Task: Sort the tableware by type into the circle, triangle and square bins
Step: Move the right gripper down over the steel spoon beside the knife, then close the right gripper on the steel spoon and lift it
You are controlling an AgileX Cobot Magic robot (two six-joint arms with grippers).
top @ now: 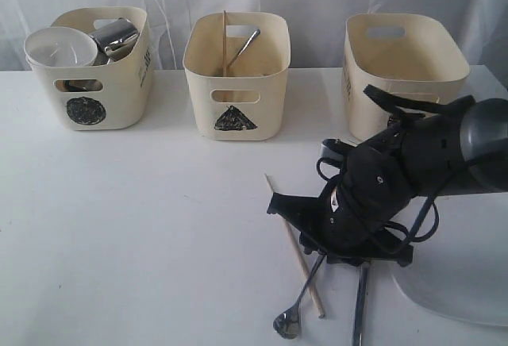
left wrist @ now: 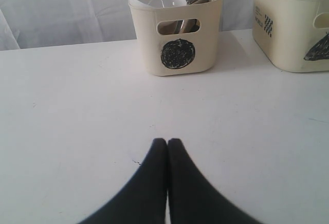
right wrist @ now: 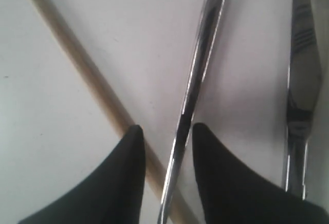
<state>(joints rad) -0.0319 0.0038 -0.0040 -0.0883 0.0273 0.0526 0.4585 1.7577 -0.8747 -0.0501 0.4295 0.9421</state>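
My right gripper (right wrist: 165,129) is open and low over the table, its fingers on either side of the steel spoon's handle (right wrist: 198,75). A wooden chopstick (right wrist: 82,59) lies crossing under the spoon, beside one finger. The steel knife (right wrist: 302,70) lies just past the other finger. In the exterior view the spoon's bowl (top: 287,324), the chopstick (top: 298,255) and the knife (top: 361,310) poke out from under the right arm (top: 373,187). The large white plate (top: 460,290) lies at the front right. My left gripper (left wrist: 167,143) is shut and empty above bare table.
The circle bin (top: 95,72) holds a white bowl (top: 57,47) and a steel mug (top: 117,36). The triangle bin (top: 236,76) holds a chopstick (top: 225,40) and a steel utensil (top: 244,47). The third bin (top: 401,68) stands behind the right arm.
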